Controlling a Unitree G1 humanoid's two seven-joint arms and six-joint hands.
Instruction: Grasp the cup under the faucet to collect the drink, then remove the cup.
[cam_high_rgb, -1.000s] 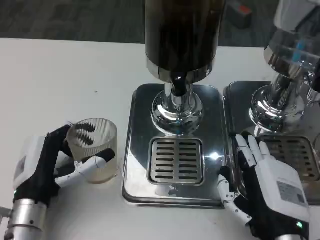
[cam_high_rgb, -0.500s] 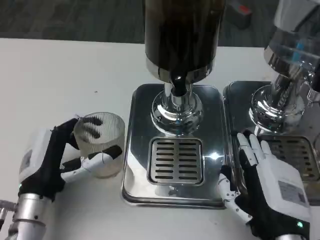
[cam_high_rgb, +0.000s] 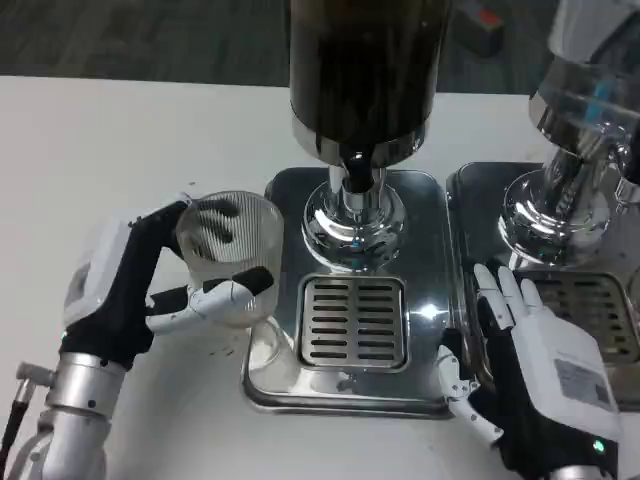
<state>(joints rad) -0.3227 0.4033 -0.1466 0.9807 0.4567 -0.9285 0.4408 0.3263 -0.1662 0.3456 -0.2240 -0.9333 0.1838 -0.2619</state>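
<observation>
In the head view, the left hand wraps the ribbed clear plastic cup round its side wall, at the left edge of the steel drip tray, short of the faucet. The cup looks light, thin and crushable, so a gentle mid-wall grip suits it. The right hand rests open, holding nothing.

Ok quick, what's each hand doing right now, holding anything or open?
Left hand: holding the clear ribbed cup, fingers wrapped around it.
Right hand: open, holding nothing, fingers apart beside the drip tray.
</observation>
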